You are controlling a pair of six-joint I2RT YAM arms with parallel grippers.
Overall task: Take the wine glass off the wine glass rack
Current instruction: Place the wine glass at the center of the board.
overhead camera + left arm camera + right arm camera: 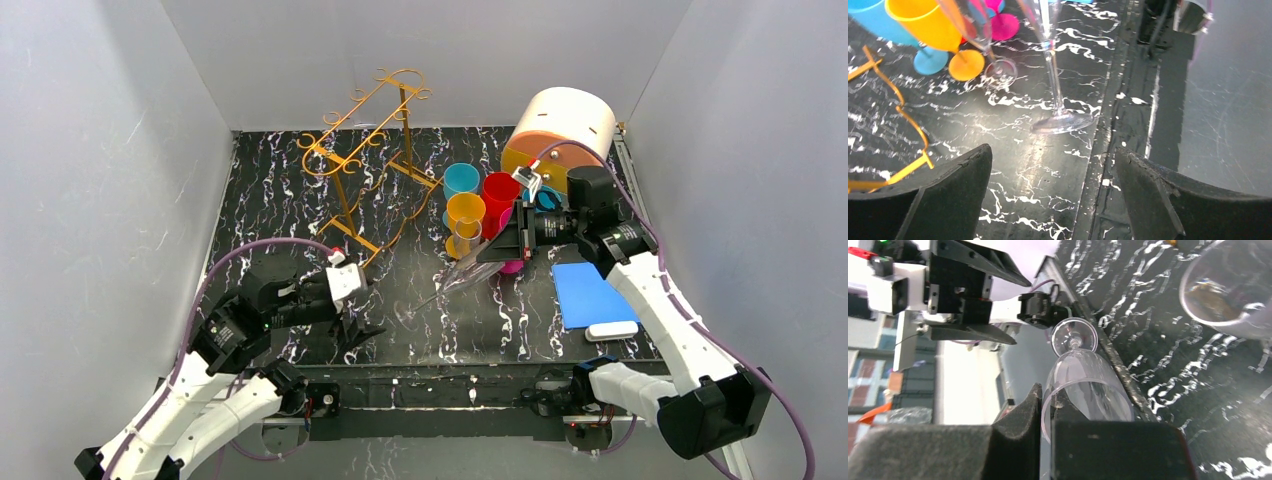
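At the back left of the worktop (pixel 268 200), seen from above, the gold wine glass rack (pixel 370 160) stands upright. The wine glass (pixel 455 280) is off it, well to its right, slanting with its bowl up and its foot down near the front edge. The right fingers (pixel 500 248) are clamped on the bowl's rim. The left fingers (pixel 355 330) are spread apart, just left of the foot and not touching it. Behind the glass stand colored cups (pixel 466 215). A white drum (pixel 560 130) sits in the back right corner and a blue pad (pixel 590 295) lies on the right.

From the left wrist, the left fingers (pixel 948 195) gape wide with nothing between them. The wine glass (pixel 1054 80) leans ahead, its foot low by the worktop's (pixel 1038 200) edge; I cannot tell if it touches. A rack (pixel 903 115) wire curves at left.

From the right wrist, the right fingers (pixel 1018 420) pinch the wall of the wine glass (pixel 1083 385) at its rim. Beyond its foot the left fingers (pixel 978 332) stand parted. A second clear glass (pixel 1228 290) sits at upper right.
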